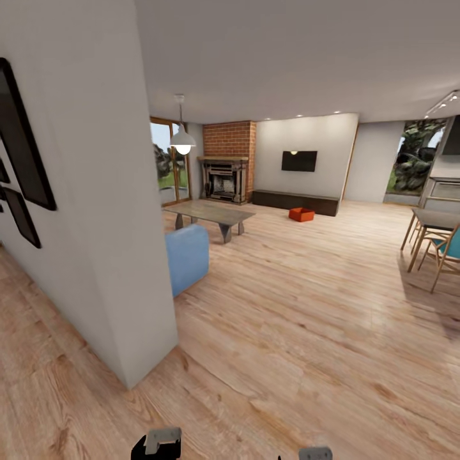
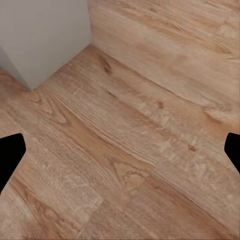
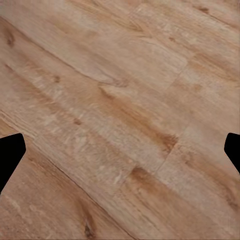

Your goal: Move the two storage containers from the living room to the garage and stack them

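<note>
Head view: living room, light wood plank floor (image 1: 300, 306) running from near to far. White wall corner (image 1: 108, 211) fills the near left, dark picture frames (image 1: 19, 153) hung on it. Far wall: red brick fireplace (image 1: 227, 167) left of centre, black TV (image 1: 299, 161) to its right, long dark low cabinet (image 1: 295, 201) under the TV. Glass doors (image 1: 171, 165) far left, pendant lamp (image 1: 183, 142) hanging in front of them. Grey coffee table (image 1: 211, 216) mid-left, blue seat (image 1: 187, 257) just nearer, beside the wall corner. Dining table with wooden chairs (image 1: 437, 239) at right edge.

One orange-red storage container (image 1: 301, 214) sits on the planks far centre, just in front of the cabinet, well apart from the robot. Can't tell if a second is stacked or hidden there.

Left gripper (image 2: 120, 150): fingers spread wide, nothing between them, planks and wall corner below. Right gripper (image 3: 120, 150): likewise spread, holding nothing, over bare planks
</note>
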Controlling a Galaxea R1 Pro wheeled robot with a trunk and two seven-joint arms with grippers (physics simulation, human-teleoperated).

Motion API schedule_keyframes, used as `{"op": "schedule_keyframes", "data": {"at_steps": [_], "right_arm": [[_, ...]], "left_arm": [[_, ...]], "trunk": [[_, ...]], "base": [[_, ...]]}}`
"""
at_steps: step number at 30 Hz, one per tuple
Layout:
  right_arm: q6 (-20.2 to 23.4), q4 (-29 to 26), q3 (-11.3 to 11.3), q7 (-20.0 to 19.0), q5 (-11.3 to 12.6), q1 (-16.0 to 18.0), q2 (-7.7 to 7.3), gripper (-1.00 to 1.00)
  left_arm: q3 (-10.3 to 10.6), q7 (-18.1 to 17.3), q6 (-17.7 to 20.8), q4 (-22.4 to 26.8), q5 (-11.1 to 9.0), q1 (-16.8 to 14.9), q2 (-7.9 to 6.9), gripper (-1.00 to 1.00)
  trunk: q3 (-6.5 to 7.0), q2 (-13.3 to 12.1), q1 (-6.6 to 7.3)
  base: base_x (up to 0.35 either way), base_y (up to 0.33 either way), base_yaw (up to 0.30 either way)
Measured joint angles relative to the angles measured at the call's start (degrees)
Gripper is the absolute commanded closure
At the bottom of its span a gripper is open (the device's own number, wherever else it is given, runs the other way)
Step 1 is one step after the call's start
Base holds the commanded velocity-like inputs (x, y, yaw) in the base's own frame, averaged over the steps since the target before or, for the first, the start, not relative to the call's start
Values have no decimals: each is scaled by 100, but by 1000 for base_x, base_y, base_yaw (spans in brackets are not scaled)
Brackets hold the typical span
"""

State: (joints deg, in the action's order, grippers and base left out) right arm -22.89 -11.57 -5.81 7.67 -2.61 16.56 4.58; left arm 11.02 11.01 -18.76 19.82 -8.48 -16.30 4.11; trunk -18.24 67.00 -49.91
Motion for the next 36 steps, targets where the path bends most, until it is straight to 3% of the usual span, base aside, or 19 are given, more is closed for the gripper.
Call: {"op": "schedule_keyframes", "data": {"at_steps": [15, 36], "right_arm": [[0, 0, 0, 0, -2, 0, -9, -100], [-1, 0, -8, 0, -10, 0, 0, -100]], "left_arm": [[0, 0, 0, 0, 0, 1, 3, -100], [9, -1, 0, 0, 8, 0, 5, -100]], "trunk": [[0, 0, 0], [0, 0, 0]], "base": [[340, -5, 0], [324, -144, 0]]}}
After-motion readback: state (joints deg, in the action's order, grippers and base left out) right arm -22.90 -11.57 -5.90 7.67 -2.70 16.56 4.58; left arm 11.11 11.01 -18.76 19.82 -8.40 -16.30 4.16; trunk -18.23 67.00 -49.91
